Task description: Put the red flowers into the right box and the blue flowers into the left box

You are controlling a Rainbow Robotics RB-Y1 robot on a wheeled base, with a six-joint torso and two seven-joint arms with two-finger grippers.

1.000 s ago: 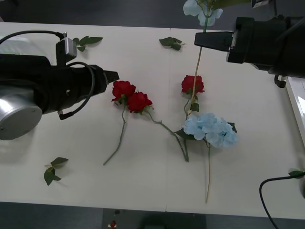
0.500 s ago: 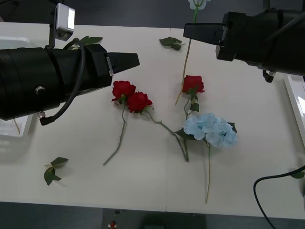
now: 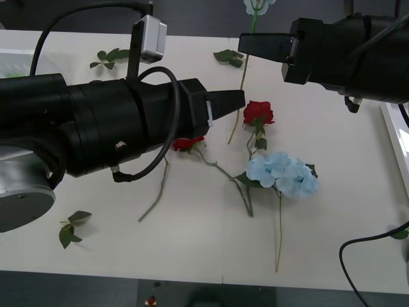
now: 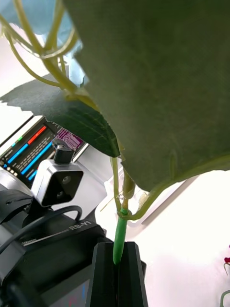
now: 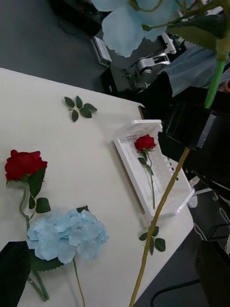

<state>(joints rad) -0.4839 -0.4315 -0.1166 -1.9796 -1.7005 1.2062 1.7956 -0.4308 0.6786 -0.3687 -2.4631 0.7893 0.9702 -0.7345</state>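
My right gripper (image 3: 249,42) hangs over the table's far side, shut on the green stem (image 4: 118,237) of a blue flower. Its pale head (image 3: 255,5) is at the top edge and its long stem (image 3: 238,102) dangles down beside a red rose (image 3: 257,112). The left gripper (image 3: 233,101) is open, reaching over the table's middle close to that stem. Its arm covers most of another red flower (image 3: 187,142). A second blue flower (image 3: 283,173) lies flat on the table. The right box (image 5: 128,165) holds one red rose (image 5: 144,143). A corner of the left box (image 3: 14,61) peeks past the left arm.
Loose leaf sprigs lie at the far middle (image 3: 230,57), the far left (image 3: 112,56) and the near left (image 3: 70,227). A black cable (image 3: 358,246) loops at the near right corner. The right box's rim (image 3: 399,137) runs along the right edge.
The left arm has swung right across the table and now covers the pair of red roses. The right gripper has carried the blue flower a little leftward.
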